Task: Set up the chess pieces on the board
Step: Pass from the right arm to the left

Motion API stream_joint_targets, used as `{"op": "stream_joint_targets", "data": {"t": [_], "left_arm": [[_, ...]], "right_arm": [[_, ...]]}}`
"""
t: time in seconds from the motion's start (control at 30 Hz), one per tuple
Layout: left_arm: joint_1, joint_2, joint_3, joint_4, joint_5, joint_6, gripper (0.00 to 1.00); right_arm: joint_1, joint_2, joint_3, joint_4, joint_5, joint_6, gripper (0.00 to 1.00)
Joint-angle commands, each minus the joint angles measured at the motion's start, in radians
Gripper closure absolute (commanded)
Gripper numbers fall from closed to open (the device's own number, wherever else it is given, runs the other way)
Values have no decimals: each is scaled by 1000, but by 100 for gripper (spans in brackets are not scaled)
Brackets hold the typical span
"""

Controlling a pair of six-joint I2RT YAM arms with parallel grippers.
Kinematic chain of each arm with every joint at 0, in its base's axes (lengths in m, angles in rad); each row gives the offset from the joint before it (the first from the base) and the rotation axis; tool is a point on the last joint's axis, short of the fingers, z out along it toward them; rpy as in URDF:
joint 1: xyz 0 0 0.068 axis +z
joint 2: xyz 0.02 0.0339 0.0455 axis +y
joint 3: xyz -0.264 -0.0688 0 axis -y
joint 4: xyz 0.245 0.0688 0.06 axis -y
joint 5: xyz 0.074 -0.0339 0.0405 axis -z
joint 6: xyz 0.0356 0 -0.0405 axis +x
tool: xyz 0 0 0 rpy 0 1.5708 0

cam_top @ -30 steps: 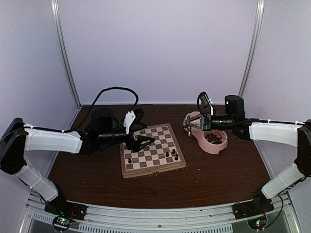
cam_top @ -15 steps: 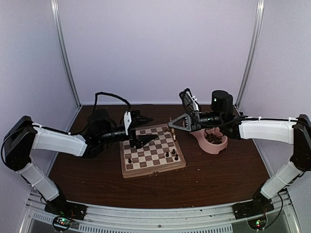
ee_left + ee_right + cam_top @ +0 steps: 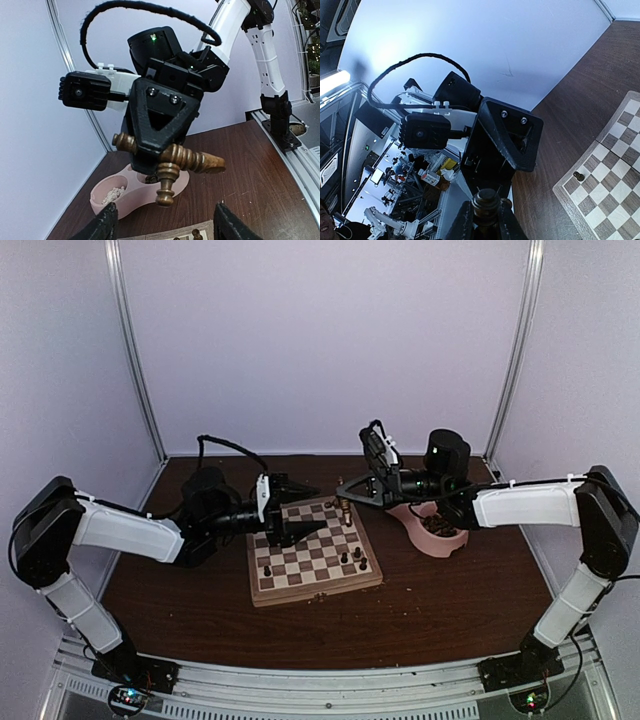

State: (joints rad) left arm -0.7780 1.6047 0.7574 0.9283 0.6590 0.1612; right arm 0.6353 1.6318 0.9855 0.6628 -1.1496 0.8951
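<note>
The board (image 3: 315, 552) lies mid-table with several dark chess pieces (image 3: 358, 558) standing on it. My right gripper (image 3: 345, 500) hovers over the board's far edge, shut on a small bunch of dark brown chess pieces (image 3: 168, 182). One piece hangs down and others stick out sideways. In the right wrist view the fingers (image 3: 462, 222) clamp a dark piece's round head (image 3: 486, 201). My left gripper (image 3: 303, 525) faces the right one across the board's far left. It is open, its fingertips (image 3: 104, 225) are wide apart, and nothing is between them.
A pink double bowl (image 3: 440, 530) stands right of the board, with cream-white pieces (image 3: 112, 192) in one cup and dark ones in the other. A lone dark pawn (image 3: 578, 176) stands near the board's corner. Enclosure walls surround the dark wooden table (image 3: 450, 610).
My right arm has swung left from the pink bowl to the board's far edge, carrying dark pieces. My left gripper has lifted and turned to face it, and its jaws have narrowed somewhat.
</note>
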Motion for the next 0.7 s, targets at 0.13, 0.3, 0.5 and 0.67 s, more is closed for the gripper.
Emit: {"op": "stream_joint_targets", "data": {"t": [0.13, 0.3, 0.5, 0.67], "left_arm": [[-4, 14, 26, 20, -7, 41, 38], [-5, 30, 41, 23, -10, 44, 41], [-6, 38, 51, 35, -17, 42, 45], [-6, 33, 50, 52, -19, 35, 46]], "right_arm": [[13, 12, 51, 27, -10, -10, 95], [15, 16, 53, 26, -7, -11, 94], [16, 14, 55, 10, -6, -22, 95], [15, 21, 52, 9, -1, -27, 95]]}}
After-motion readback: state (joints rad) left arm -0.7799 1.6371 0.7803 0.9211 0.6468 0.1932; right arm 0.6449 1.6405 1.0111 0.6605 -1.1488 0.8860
